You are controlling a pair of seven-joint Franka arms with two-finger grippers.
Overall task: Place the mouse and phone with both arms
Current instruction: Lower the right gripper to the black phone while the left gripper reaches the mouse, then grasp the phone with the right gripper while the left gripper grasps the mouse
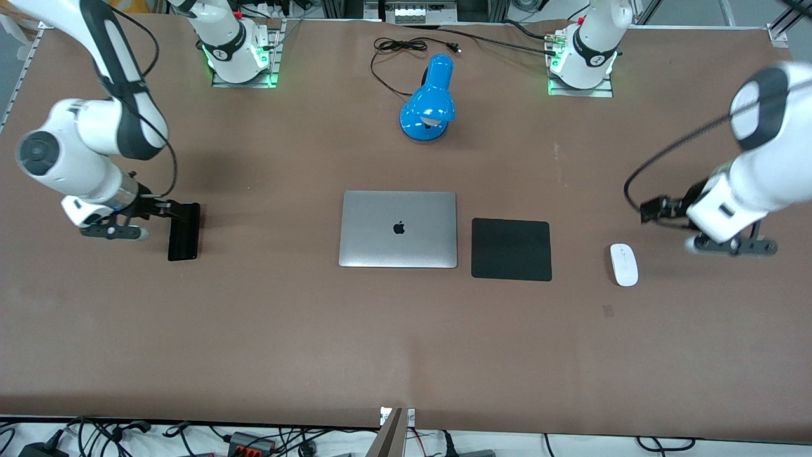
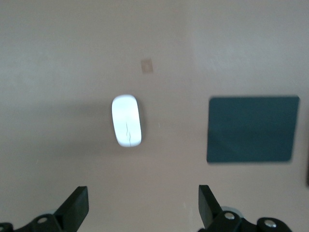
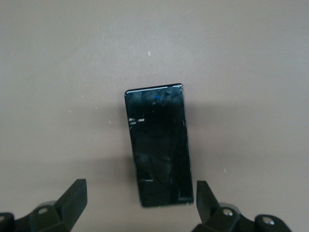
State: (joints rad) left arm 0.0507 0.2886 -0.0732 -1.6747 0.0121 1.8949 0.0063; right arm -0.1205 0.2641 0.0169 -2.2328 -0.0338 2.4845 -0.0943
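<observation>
Both arms are at the approach step, we judge; nothing is gripped yet. Our left gripper (image 2: 143, 208) hangs over bare table toward the left arm's end, jaws spread wide and empty; the mouse (image 1: 624, 264) lies flat on the table just beside it, between it and the black mat (image 1: 511, 249), and apart from both. Our right gripper (image 3: 141, 203) hovers at the right arm's end, jaws also wide and empty; the phone (image 1: 184, 232) lies flat on the table, and in the right wrist view its near end sits between the fingertips (image 3: 75, 195).

To do this well: we should centre the left gripper over the mouse before descending and take it across its narrow width, gently, since the shell looks smooth and could squirt out; for the phone, we should close across the short sides and go low, as it is thin and flat, so a shallow grip would likely slip.

Around: the closed silver laptop (image 1: 398, 229) sits mid-table with the mat beside it; a blue lamp (image 1: 429, 99) and its black cord (image 1: 399, 47) lie farther from the front camera. Nothing blocks either pick; the laptop is the only obstacle for a carry toward the middle.
</observation>
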